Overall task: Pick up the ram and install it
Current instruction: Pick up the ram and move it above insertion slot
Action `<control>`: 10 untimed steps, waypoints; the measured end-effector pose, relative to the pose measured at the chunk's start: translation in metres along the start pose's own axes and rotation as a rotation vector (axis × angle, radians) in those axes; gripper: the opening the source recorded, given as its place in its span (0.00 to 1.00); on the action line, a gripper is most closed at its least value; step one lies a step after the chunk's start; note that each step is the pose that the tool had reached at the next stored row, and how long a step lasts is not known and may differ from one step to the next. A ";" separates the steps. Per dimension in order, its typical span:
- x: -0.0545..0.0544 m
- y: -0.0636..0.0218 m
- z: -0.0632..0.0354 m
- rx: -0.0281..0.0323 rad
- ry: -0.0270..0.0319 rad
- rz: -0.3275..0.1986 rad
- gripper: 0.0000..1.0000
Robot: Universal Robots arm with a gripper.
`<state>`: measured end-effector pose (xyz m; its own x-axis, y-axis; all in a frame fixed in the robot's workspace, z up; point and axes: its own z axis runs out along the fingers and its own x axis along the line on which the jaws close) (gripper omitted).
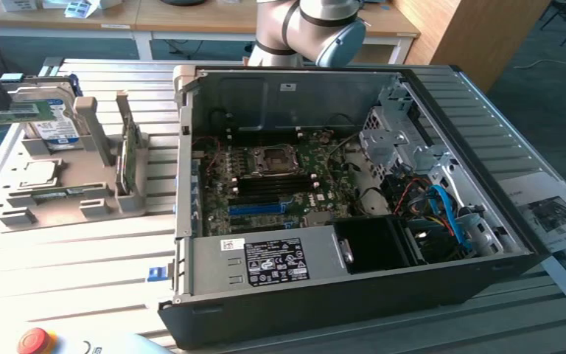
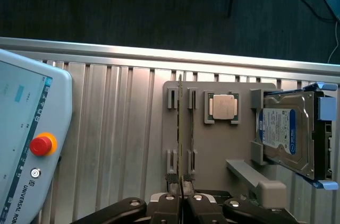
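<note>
The ram [image 2: 181, 128] is being pinched edge-on by the end effector [image 2: 181, 203], whose jaws are pressing together on the thin board. It appears to be hanging clear above the grey fixture [image 2: 212, 149], lined up over the pairs of clips that are flanking its slot. The processor [image 2: 224, 108] and the hard drive [image 2: 287, 134] are sitting in their own seats beside that slot.

In the exterior view the ram [image 1: 15, 114] is showing in the upper left of the frame as a level green strip in front of the hard drive. Its long axis is running across the frame from the exterior view's left to its right. Seen from the wrist, that axis is running straight out from the fingertips toward the edge of the table [image 2: 117, 128], so the board is lying directly ahead of the grip, not off to one side.

The open computer case [image 1: 362, 295] is standing well apart, toward the exterior view's right. The memory slots [image 1: 253, 198] inside it are lying roughly parallel to the stick. Judging from this, the pick is done and the install is not.
</note>
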<state>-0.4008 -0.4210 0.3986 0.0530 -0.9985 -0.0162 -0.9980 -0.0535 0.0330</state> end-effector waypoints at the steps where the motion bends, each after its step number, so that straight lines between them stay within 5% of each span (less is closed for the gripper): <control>1: 0.000 -0.0001 -0.0001 -0.0001 0.0001 0.000 0.12; 10: 0.000 -0.0025 -0.0001 -0.0001 0.0000 0.000 0.12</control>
<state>-0.3983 -0.4212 0.3987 0.0533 -0.9984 -0.0162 -0.9980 -0.0538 0.0330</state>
